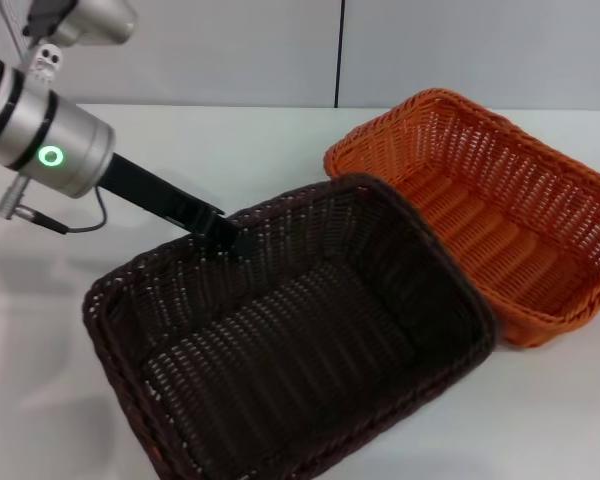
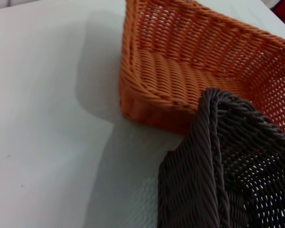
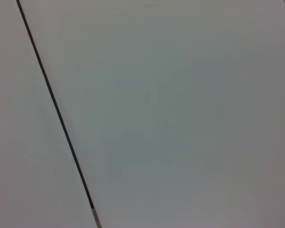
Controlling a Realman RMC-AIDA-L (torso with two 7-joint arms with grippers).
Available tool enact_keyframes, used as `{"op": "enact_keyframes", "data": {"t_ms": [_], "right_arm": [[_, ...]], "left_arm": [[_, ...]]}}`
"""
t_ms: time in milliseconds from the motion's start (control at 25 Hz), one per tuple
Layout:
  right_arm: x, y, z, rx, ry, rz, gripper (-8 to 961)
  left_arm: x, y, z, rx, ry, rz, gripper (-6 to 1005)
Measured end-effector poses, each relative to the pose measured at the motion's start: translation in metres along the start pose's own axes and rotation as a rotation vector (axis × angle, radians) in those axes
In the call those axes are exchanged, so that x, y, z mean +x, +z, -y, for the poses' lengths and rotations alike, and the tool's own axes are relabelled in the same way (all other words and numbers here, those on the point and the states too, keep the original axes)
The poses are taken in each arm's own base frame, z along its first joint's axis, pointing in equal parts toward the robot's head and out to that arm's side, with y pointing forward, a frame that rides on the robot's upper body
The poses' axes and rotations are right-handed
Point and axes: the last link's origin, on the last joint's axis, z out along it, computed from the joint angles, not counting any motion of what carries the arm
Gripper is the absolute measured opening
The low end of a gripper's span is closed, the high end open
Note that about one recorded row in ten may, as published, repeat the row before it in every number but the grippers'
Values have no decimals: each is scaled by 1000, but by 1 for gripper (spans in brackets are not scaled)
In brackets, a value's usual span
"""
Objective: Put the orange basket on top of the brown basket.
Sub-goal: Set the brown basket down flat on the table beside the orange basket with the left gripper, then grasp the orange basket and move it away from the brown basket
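The brown basket fills the front middle of the head view, and its right corner lies over the near rim of the orange basket. The orange basket sits on the white table at the right rear. My left gripper reaches in from the upper left and is shut on the brown basket's far rim. The left wrist view shows the brown basket's corner close up, over the orange basket's edge. My right gripper is out of view.
The white table stretches to the left and behind the baskets. A grey wall with a dark vertical seam stands at the back. The right wrist view shows only a pale panel with a dark seam.
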Motion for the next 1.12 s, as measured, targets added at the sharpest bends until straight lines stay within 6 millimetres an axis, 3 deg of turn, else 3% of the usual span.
{"op": "enact_keyframes", "data": {"t_ms": [440, 640, 840, 1120], "right_arm": [[5, 1, -2, -10, -8, -35, 834], [6, 5, -4, -38, -7, -79, 834], [1, 7, -3, -117, 32, -123, 834], [-35, 7, 5, -369, 172, -345, 834]], "left_arm": [[17, 9, -5, 24, 23, -60, 210], [23, 7, 0, 63, 19, -107, 412], [27, -2, 5, 84, 9, -182, 533], [32, -6, 5, 82, 37, -232, 748]]}}
